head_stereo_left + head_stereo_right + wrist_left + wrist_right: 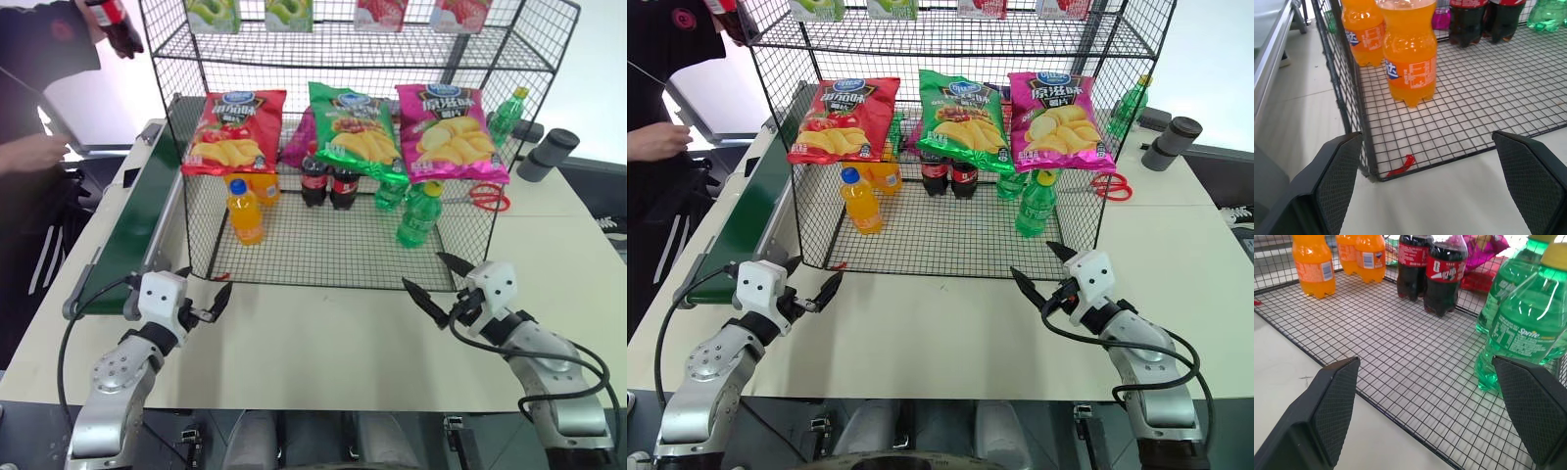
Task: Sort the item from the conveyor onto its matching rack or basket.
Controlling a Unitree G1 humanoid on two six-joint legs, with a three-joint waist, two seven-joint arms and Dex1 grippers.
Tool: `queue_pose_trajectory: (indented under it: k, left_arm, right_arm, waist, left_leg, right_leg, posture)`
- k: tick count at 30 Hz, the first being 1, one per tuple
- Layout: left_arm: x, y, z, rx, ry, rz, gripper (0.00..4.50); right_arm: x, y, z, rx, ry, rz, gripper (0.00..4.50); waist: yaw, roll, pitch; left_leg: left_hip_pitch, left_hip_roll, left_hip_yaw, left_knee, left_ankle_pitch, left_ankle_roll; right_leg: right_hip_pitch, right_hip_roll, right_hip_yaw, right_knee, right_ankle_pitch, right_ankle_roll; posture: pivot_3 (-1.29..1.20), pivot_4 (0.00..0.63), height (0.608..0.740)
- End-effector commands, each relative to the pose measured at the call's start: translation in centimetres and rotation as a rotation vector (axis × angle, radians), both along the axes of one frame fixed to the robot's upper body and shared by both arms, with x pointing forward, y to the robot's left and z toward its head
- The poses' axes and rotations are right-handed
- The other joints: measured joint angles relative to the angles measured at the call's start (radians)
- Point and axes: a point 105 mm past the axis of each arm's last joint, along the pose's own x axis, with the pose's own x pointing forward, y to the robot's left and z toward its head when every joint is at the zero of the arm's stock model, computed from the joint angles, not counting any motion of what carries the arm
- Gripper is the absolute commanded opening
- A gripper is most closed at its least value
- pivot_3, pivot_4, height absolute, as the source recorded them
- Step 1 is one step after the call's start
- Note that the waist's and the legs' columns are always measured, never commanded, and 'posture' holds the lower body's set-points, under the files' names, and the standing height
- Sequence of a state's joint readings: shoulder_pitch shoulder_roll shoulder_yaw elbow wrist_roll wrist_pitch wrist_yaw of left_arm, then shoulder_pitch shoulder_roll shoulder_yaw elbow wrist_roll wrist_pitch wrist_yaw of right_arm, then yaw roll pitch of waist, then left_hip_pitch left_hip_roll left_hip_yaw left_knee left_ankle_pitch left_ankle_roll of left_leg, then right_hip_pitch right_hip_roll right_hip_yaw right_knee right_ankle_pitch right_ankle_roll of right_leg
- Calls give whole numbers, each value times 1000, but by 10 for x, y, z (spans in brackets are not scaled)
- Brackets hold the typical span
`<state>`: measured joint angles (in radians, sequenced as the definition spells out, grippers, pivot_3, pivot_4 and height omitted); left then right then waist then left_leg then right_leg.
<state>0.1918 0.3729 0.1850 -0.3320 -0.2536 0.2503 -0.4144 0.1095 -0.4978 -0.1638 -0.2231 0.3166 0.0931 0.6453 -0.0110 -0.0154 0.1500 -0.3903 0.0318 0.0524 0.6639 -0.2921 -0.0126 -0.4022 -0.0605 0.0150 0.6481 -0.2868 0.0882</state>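
A person's hand holds the item, a cola bottle (115,23) with a red label, at the far left above the conveyor (137,220), a dark green belt running along the left side of the table. The rack (333,257), a black wire cage, stands in the middle of the table. My left gripper (206,286) is open just before the rack's front left corner, with nothing between its fingers (1339,171). My right gripper (423,271) is open in front of the rack's right half, also holding nothing, its fingers (1337,396) well above the mesh floor.
Inside the rack stand three orange soda bottles (245,211), two cola bottles (329,183) and green bottles (418,217). Three chip bags (358,127) hang on its front. Red scissors (487,199) and dark cylinders (549,152) lie to the right. A person (39,147) stands at the left.
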Motion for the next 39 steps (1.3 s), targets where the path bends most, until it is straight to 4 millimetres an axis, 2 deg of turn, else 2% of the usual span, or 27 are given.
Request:
queue_pose_trajectory:
  k: [1,15,28,39]
  left_arm:
    - [-1,2,17,7,-61,5,4500]
    - [0,2,17,5,-60,3,4500]
    - [0,5,19,2,-67,22,4500]
    - [-2,8,20,-2,-79,51,4500]
  right_arm:
    - [0,1,7,-9,-44,14,4487]
    - [-7,1,5,-11,-46,3,4487]
    - [-5,6,10,-11,-48,8,4487]
    - [1,-1,6,-17,-43,13,4487]
  waist:
    - [0,0,0]
    - [-1,0,0]
    - [-1,0,0]
    - [-1,0,0]
  left_leg:
    - [0,0,0,0,0,0]
    - [0,0,0,0,0,0]
    - [0,0,0,0,0,0]
    - [0,0,0,0,0,0]
  right_leg:
    - [0,0,0,0,0,0]
    - [0,0,0,0,0,0]
    - [0,0,0,0,0,0]
    - [0,0,0,0,0,0]
  posture:
    - [0,150,740]
    - [0,150,740]
    - [0,150,740]
    - [0,150,740]
